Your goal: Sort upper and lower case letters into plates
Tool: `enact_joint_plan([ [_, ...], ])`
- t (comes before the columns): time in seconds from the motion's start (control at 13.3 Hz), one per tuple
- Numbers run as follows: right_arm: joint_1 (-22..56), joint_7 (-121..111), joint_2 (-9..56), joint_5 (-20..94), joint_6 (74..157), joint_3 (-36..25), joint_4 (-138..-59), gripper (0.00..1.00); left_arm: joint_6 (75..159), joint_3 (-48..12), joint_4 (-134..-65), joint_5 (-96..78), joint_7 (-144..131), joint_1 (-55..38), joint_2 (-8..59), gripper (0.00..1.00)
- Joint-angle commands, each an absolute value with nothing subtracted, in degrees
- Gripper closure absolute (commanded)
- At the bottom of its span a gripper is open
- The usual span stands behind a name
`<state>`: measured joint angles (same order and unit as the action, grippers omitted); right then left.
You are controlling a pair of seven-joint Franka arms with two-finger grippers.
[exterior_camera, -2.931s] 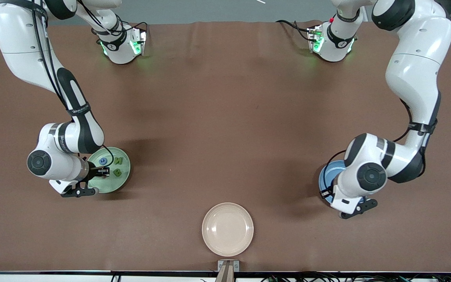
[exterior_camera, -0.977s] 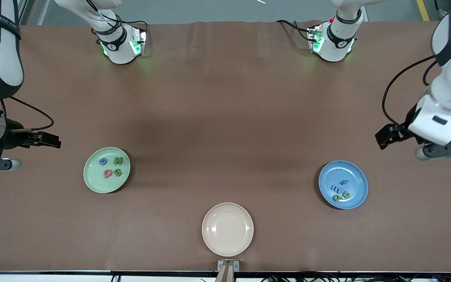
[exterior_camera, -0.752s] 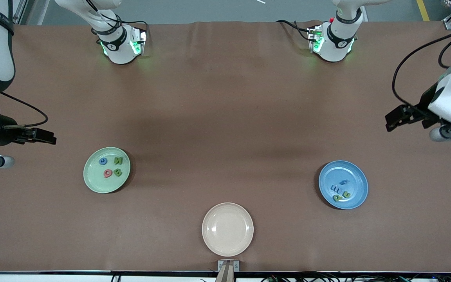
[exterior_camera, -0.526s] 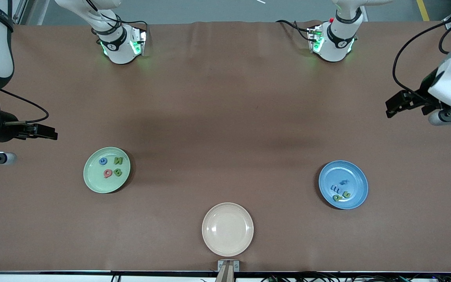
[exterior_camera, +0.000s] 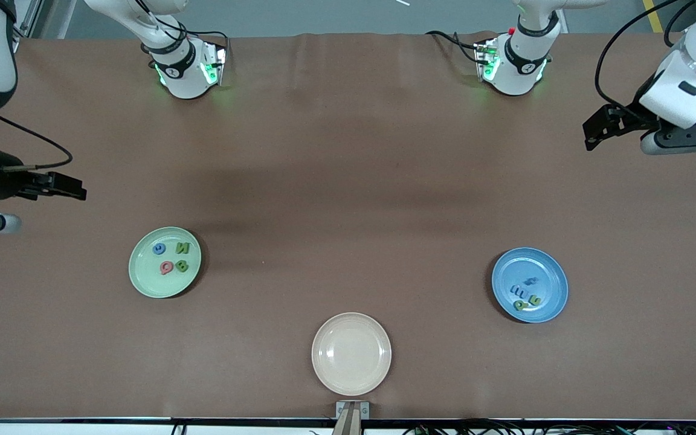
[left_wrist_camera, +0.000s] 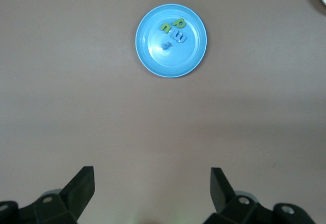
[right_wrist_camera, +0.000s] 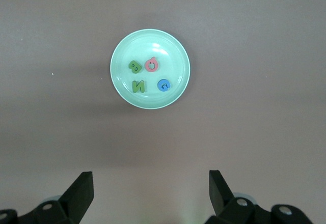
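The mint green plate (exterior_camera: 142,279) lies toward the right arm's end of the table and holds several letters: a blue one, two green ones and a pink one (exterior_camera: 166,267). It also shows in the right wrist view (right_wrist_camera: 122,51). The blue plate (exterior_camera: 550,275) lies toward the left arm's end and holds several letters, two green (exterior_camera: 521,305) and two blue. It also shows in the left wrist view (left_wrist_camera: 153,56). My right gripper (exterior_camera: 73,187) is open and empty, high over bare table. My left gripper (exterior_camera: 596,130) is open and empty, high over bare table.
A cream-beige plate (exterior_camera: 351,353) lies empty at the table's near edge, midway between the two arms. A small grey fixture (exterior_camera: 351,411) sits at that edge just below it. The arm bases stand along the top edge.
Both arms have lifted off their plates and drawn back toward their bases and the table's ends. A pink letter now lies in the mint plate. The plates have not moved.
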<state>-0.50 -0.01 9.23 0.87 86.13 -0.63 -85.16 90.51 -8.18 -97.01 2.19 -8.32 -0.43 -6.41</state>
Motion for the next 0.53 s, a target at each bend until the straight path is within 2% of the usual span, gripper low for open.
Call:
enact_joint_plan([
  [0.0,-1.3,0.4,3.2,1.3,87.2,0.2,-90.6,0.00,88.3,-7.4,-96.0,1.1,-5.2,0.1,-7.5,0.00],
  [0.45,-1.1,0.3,-0.4,1.7,89.6,0.3,-94.8,0.00,88.1,-7.4,-94.0,1.1,-6.1,0.1,-6.8,0.00],
])
